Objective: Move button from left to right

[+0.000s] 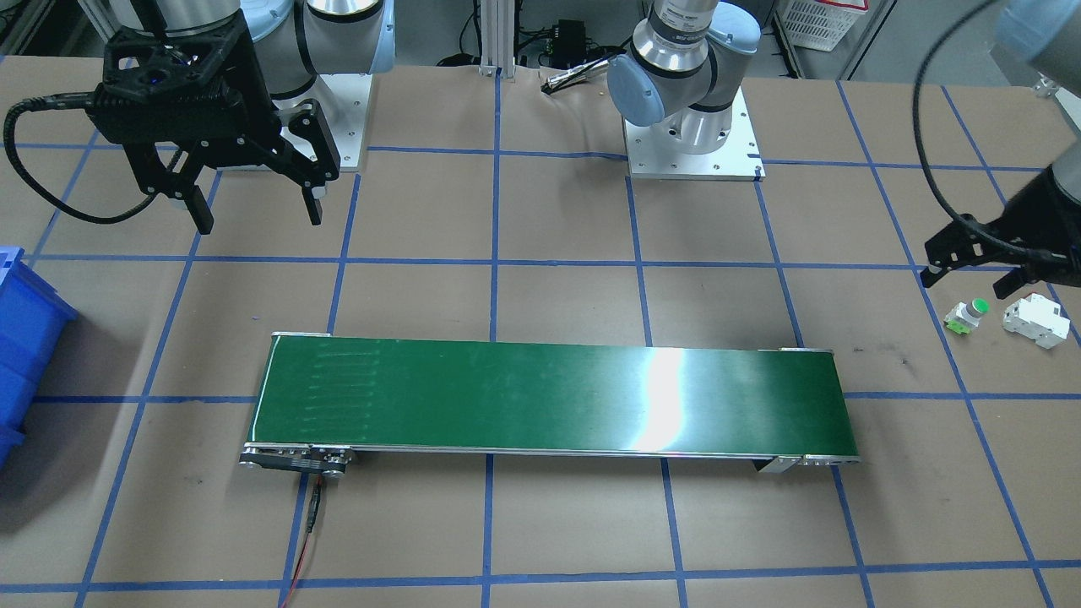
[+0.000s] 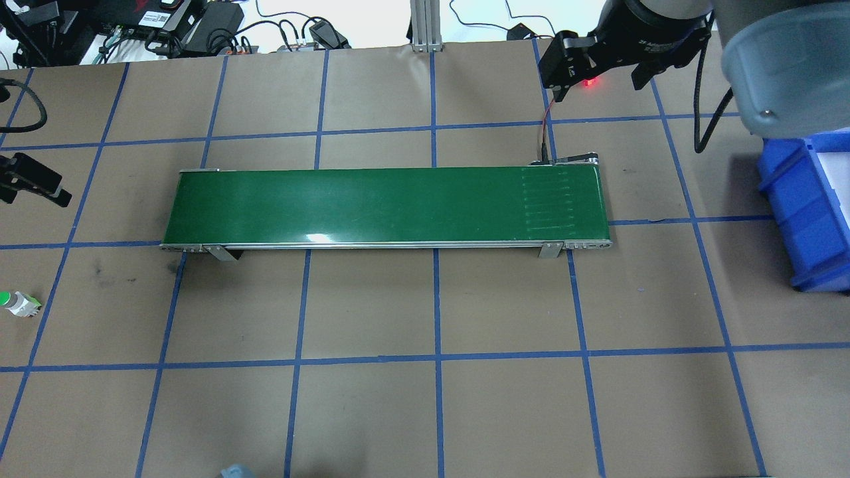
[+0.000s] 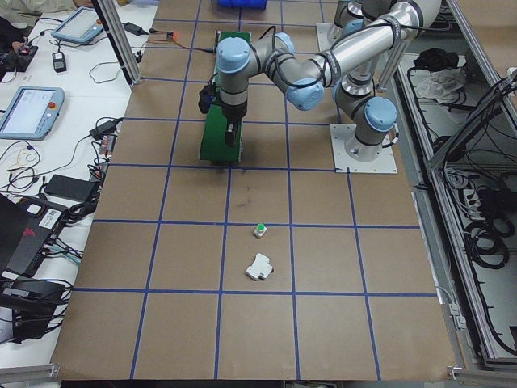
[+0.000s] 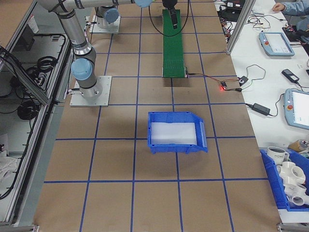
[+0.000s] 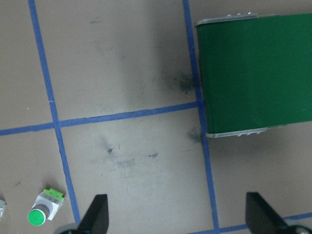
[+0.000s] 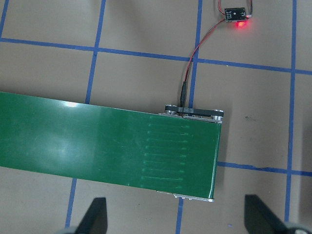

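Green-capped and lime-based, the button [image 1: 966, 317] stands upright on the brown paper-covered desk [image 1: 549, 532] at the robot's left end, just beside a white block with red marks [image 1: 1035, 320] and well apart from the green conveyor belt [image 1: 549, 395]. The left gripper [image 1: 971, 279] hangs above the desk close to the button without touching it, its jaws spread wide and empty; in the left wrist view the button [image 5: 45, 207] sits outside the left fingertip [image 5: 97, 214], across a blue tape line. The right gripper [image 1: 258, 218] hovers above the desk beyond the belt's other end, jaws also wide apart and holding nothing. A blue bin [image 2: 807, 212] stands at the robot's right end, past the belt.
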Controlling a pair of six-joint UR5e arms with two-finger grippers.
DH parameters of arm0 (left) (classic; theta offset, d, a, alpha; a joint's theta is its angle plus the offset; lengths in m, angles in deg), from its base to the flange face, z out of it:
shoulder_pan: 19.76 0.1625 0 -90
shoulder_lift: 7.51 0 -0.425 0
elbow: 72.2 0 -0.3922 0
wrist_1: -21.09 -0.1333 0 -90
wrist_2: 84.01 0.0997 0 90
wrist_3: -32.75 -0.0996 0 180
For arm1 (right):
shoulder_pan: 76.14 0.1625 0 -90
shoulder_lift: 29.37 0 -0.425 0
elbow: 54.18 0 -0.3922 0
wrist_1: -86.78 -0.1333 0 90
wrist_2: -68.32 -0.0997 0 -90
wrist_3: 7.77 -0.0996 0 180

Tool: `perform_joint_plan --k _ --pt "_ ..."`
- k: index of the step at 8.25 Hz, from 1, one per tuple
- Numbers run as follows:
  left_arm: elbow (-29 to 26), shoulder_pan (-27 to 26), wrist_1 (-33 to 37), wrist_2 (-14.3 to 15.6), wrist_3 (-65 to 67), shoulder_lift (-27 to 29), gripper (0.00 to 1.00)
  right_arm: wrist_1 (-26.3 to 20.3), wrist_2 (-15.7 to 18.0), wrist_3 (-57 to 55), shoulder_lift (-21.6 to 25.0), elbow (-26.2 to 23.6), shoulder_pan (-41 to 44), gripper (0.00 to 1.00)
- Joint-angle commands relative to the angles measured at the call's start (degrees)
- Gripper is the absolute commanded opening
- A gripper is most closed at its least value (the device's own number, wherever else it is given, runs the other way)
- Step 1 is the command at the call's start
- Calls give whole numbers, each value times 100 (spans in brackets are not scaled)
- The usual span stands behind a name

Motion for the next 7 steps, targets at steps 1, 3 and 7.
perform_joint_plan --k 1,3,7 --pt "22 745 -12 62 -885 542 100 -4 -4 0 0 0 0 100" --pt "49 1089 -509 359 -1874 973 100 -13 -4 0 8 0 0 100" --pt "66 1503 -1319 824 -3503 1896 100 -30 -4 0 8 -8 0 100"
